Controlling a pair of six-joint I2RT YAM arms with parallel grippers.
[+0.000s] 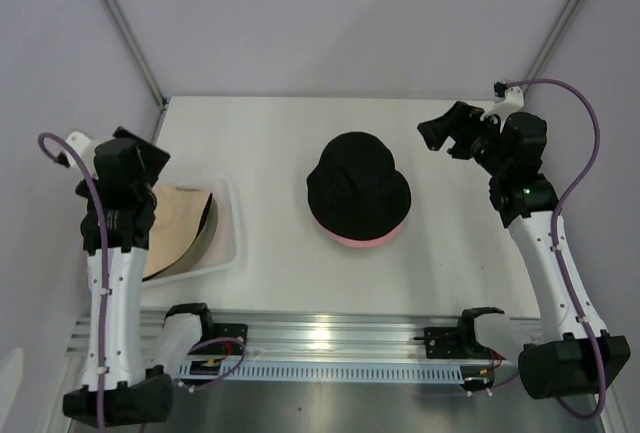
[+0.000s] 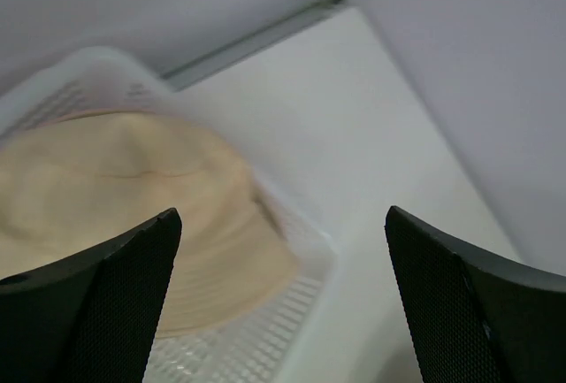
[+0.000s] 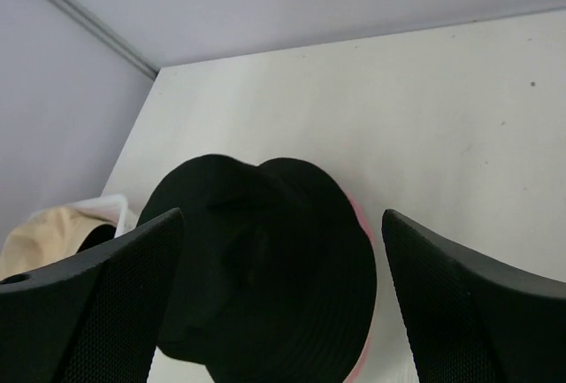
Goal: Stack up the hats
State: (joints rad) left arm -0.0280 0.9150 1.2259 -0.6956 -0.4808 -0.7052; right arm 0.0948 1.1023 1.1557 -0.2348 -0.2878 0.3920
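Black hat (image 1: 357, 188) lies crown up near the middle of the worktop (image 1: 270, 143), a little toward its far edge. It sits on top of a pink hat (image 1: 356, 241), which shows only as a thin crescent of brim along the black hat's near side. In the right wrist view the same pink rim peeks out on the right of the black brim. The two are touching, one stacked on the other.

A beige hat (image 1: 176, 219) lies apart from that pair, inside the white basket (image 1: 236, 225) at the worktop's left edge. It lies folded on its side and fills most of the basket. A dark sliver (image 1: 208, 221) shows under its right brim; what it is cannot be told.

The left gripper (image 2: 283, 219) hangs above the basket and looks down on the beige hat. Its two black fingers stand wide apart with nothing between them, and they do not touch the hat.

The right gripper (image 3: 283, 215) is raised toward the far right corner of the worktop, well apart from the stacked pair and pointing back at it. Its fingers are likewise spread wide and hold nothing.

An aluminium rail (image 1: 330, 338) runs along the near edge, between the two arm bases.
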